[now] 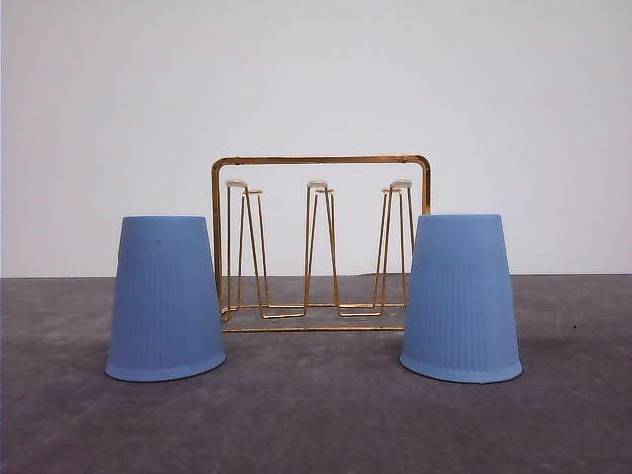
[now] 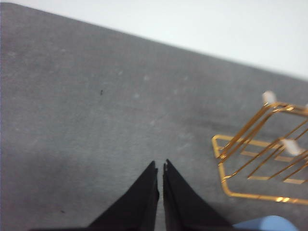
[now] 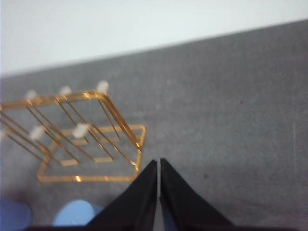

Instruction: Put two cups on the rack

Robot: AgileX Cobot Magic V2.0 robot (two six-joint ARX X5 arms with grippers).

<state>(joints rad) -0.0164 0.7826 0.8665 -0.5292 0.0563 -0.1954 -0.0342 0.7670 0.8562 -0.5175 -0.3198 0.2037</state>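
Front view: two ribbed light blue plastic cups — left one [image 1: 165, 299], right one [image 1: 461, 298] — stand upside down on the grey desk [image 1: 316, 425], flanking one gold wire rack [image 1: 336, 312]. Left wrist view: left pincer [image 2: 160, 169] closed, empty. Right wrist view: right pincer [image 3: 159, 164] likewise — together, near the rack.

A gold wire rack [image 1: 336, 312] stands upright on the dark grey table [image 1: 316, 415], in front of a plain white wall [image 1: 316, 79]. Its arched middle frame rises above three pairs of narrow loop pegs with white tips. Two light blue ribbed cups stand upside down, wide rims on the table, nearer the camera than the rack. The left cup [image 1: 165, 298] sits just beside the rack's left end and overlaps its frame; the right cup [image 1: 460, 298] sits likewise at the rack's right end. No peg carries a cup.
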